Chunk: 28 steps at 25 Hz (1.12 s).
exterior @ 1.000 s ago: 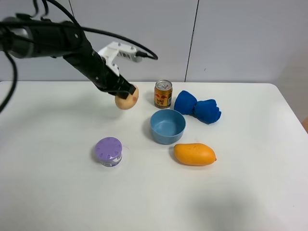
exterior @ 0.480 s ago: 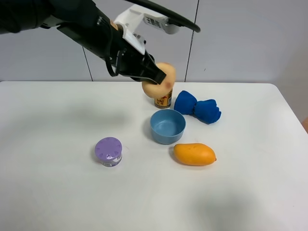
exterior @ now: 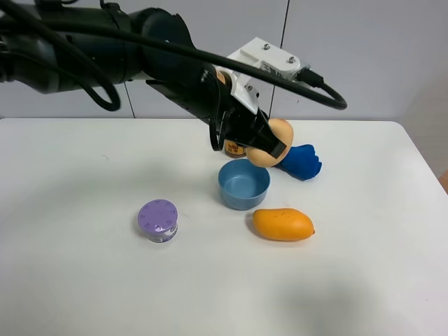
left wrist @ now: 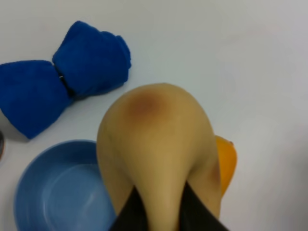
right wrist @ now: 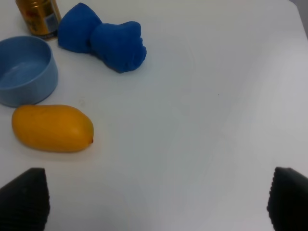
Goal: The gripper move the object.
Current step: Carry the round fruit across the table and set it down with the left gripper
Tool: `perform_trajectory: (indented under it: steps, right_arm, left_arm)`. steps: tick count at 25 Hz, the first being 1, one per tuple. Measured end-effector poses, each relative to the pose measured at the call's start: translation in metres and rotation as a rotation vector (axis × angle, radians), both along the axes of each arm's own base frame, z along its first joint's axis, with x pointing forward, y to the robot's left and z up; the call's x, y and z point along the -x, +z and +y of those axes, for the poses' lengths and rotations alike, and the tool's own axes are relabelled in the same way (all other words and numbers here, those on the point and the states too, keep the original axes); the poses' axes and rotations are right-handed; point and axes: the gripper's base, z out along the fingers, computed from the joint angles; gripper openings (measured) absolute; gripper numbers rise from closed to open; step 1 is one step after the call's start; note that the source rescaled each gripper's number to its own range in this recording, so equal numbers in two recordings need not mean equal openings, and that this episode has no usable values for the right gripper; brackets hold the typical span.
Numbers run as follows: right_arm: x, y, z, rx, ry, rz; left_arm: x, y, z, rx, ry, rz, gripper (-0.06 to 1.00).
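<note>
Left gripper [exterior: 267, 145]: black jaws clamped on the small egg-shaped tan-yellow potato [exterior: 278, 133], one jaw on each flank. Potato skin is smooth and pale tan, with a reddish-brown blotch near the rounded end and a fainter brown patch on one side. It is held clear of the white surface [exterior: 84, 280], above the far rim of the round blue bowl [exterior: 243, 184] and near the crumpled blue cloth [exterior: 302, 161]. A smooth orange mango [exterior: 283, 224] lies beside the bowl. Right gripper [right wrist: 156, 199]: jaws wide apart.

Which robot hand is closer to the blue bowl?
Left. The left gripper hangs high above the blue bowl, shut on the potato. The right gripper is open over the table farther off, beyond the mango.
</note>
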Motion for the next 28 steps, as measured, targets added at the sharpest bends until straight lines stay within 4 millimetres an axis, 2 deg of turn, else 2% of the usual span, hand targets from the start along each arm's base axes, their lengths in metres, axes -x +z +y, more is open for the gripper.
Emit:
perform_trajectory:
  steps: [8,17,24,28]
  right_arm:
    - [0.000,0.000,0.000,0.000,0.000,0.000]
    - [0.000,0.000,0.000,0.000,0.000,0.000]
    - [0.000,0.000,0.000,0.000,0.000,0.000]
    - [0.000,0.000,0.000,0.000,0.000,0.000]
  left_arm:
    - [-0.029,-0.053,-0.012,-0.108,-0.021,-0.142,0.00]
    - [-0.042,-0.109,-0.015,-0.233,-0.063,-0.136,0.00]
    - [-0.056,-0.116,-0.002,-0.236,0.000,-0.103,0.00]
    - [-0.057,-0.126,0.003,-0.275,0.005,-0.055,0.00]
